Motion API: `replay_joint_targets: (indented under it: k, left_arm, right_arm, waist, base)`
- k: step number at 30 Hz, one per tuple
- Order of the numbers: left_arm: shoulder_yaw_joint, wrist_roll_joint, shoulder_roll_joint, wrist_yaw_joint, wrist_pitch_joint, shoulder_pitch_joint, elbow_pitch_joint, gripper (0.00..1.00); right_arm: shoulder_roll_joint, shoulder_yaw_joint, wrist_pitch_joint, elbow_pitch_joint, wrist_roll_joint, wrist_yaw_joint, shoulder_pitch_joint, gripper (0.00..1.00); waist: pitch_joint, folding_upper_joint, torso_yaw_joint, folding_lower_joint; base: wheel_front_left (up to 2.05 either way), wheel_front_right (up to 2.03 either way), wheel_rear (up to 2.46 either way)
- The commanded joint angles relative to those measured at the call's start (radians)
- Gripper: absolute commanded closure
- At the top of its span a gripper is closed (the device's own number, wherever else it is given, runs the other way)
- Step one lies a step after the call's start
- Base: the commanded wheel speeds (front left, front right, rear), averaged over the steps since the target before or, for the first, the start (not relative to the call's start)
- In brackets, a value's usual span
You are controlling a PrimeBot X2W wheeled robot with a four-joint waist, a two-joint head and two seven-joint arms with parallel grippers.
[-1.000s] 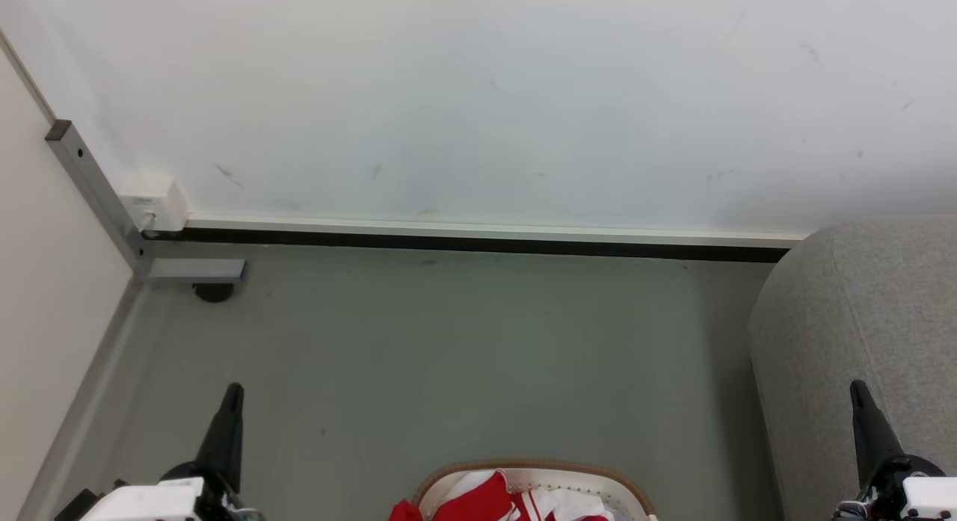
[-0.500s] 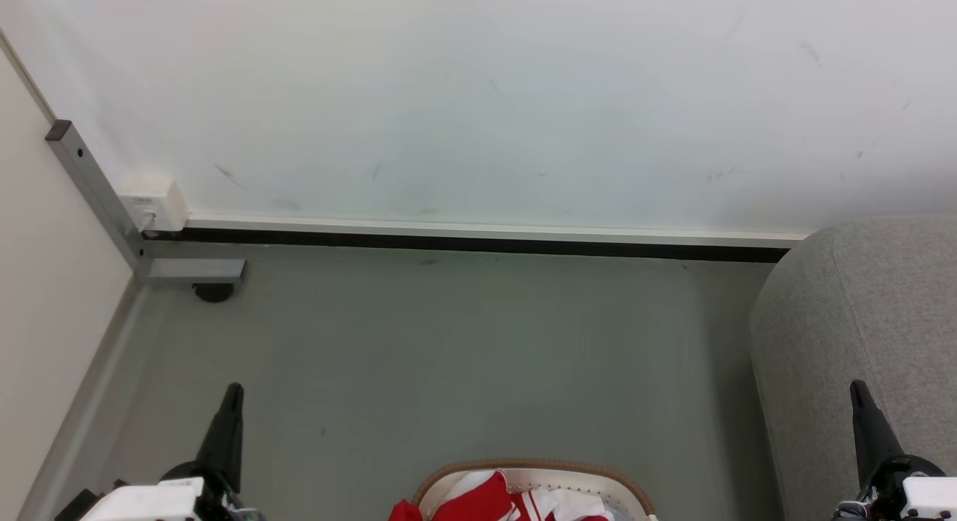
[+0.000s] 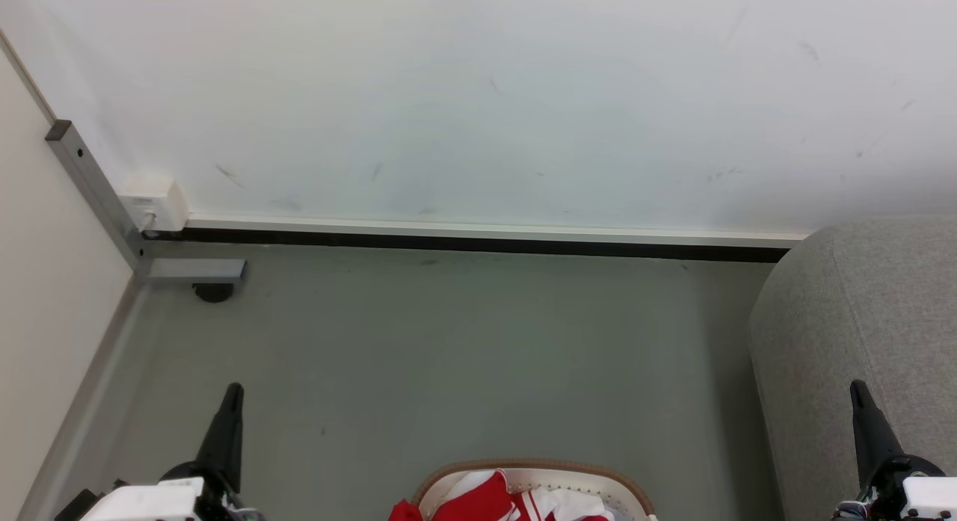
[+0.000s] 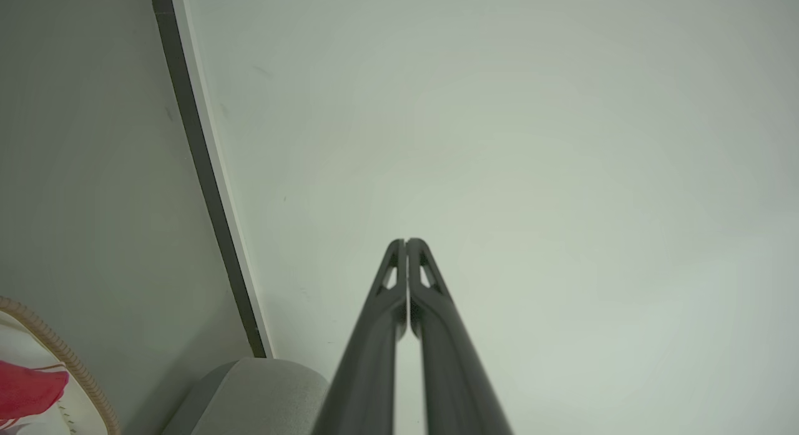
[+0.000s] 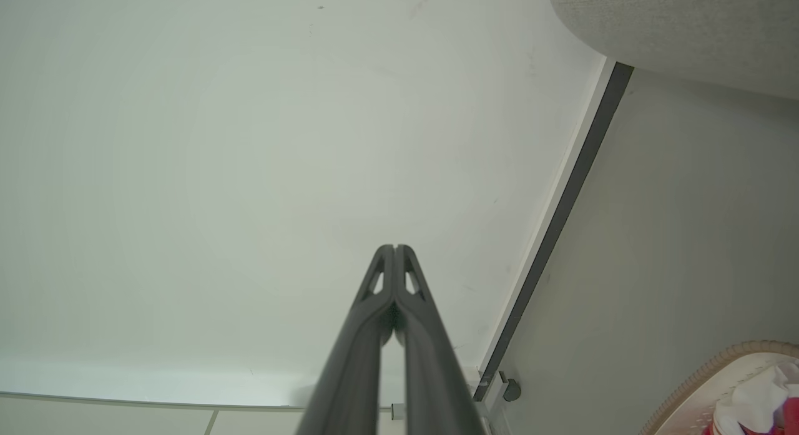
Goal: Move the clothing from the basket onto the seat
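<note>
Closest in, the basket (image 3: 523,466) sits at bottom centre of the head view with the clothing (image 3: 486,502) bunched inside; left gripper (image 3: 233,392) and right gripper (image 3: 857,390) flank it well apart, each with fingers pressed together, holding nothing. Looks like pre-reach: next move needs one gripper spread and lowered into the basket onto the red fabric. Farther right, the seat (image 3: 860,319) stands against the wall (image 3: 478,95), bare on the part in view.

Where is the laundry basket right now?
In the head view, the basket sits on the floor at bottom centre, left of the grey couch, holding red and white clothing.
</note>
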Motion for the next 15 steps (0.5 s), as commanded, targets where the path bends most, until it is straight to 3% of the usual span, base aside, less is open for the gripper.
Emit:
replay_joint_targets:
  k: [1, 15]
  left_arm:
    - [0.001, -0.014, 0.002, 0.000, 0.003, -0.009, -0.001, 1.00]
    - [0.001, -0.014, 0.002, 0.000, 0.003, -0.009, -0.001, 1.00]
  right_arm:
    - [-0.002, -0.002, 0.003, 0.003, -0.004, -0.002, -0.014, 1.00]
    - [-0.002, -0.002, 0.003, 0.003, -0.004, -0.002, -0.014, 1.00]
  waist:
    - [0.000, 0.0000, 0.000, 0.0000]
    - [0.000, 0.0000, 0.000, 0.0000]
  base:
    - [0.00, 0.00, 0.00]
    - [0.00, 0.00, 0.00]
